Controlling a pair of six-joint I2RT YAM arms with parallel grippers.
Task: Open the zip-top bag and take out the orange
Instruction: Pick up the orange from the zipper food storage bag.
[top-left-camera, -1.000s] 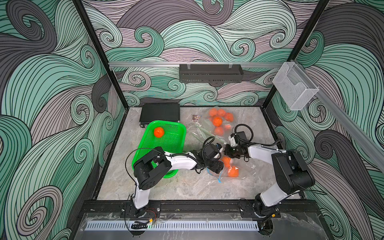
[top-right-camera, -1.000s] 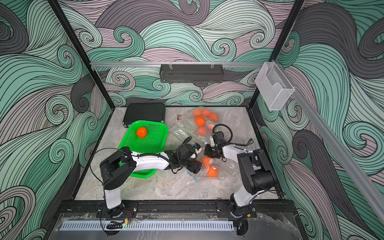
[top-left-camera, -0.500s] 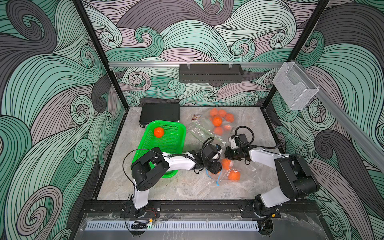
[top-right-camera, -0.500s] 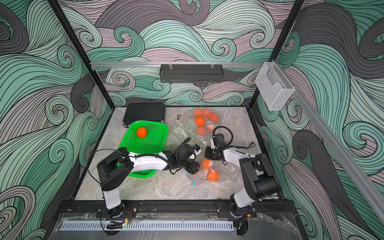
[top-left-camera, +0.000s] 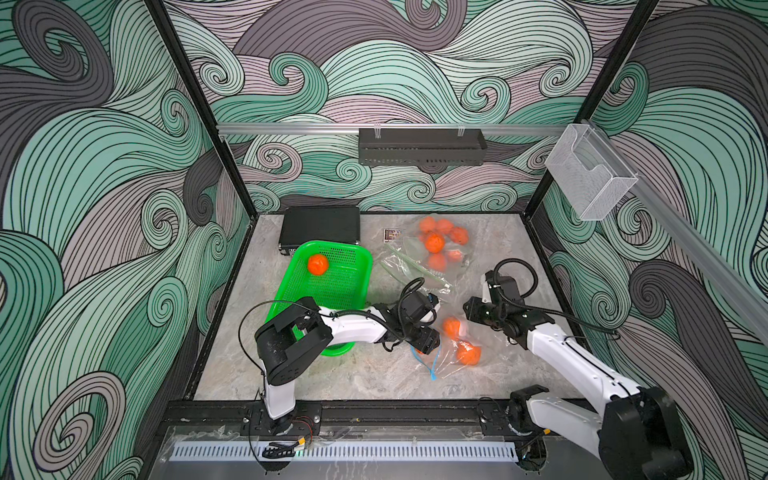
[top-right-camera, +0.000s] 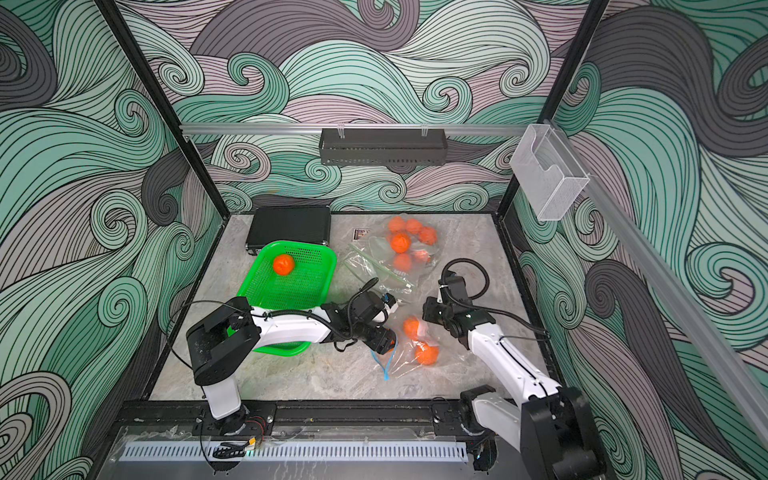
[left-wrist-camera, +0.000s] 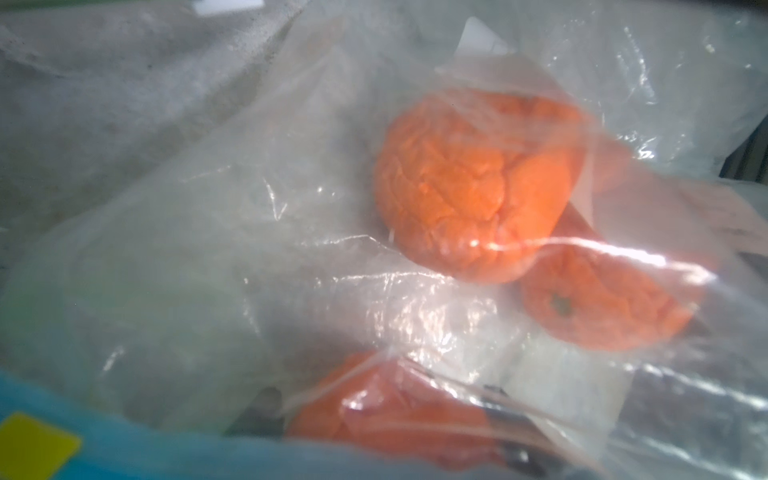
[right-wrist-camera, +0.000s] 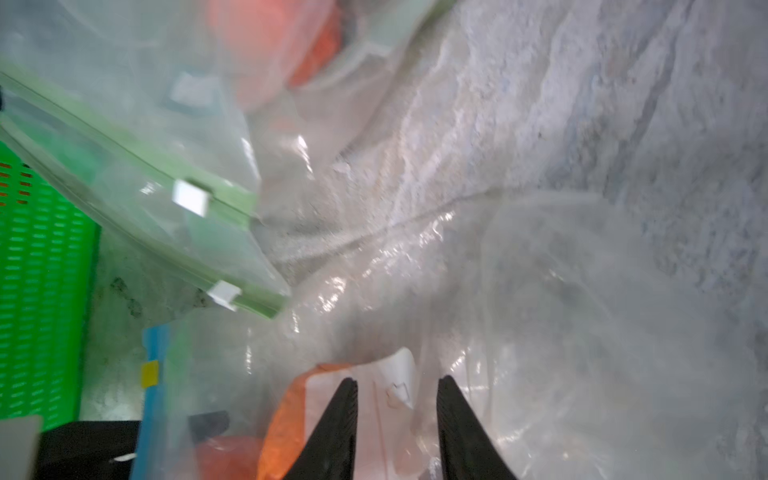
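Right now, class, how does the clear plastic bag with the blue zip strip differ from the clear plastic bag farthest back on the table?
The blue-strip bag lies nearer the front than the back bag. The blue-strip bag holds fewer oranges than the back bag. Both are clear plastic.

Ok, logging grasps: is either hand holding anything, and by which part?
Right hand: nothing; its jaws stand apart over the zip-top bag. Left hand straddles an orange at the bag's mouth; whether it grips cannot be told.
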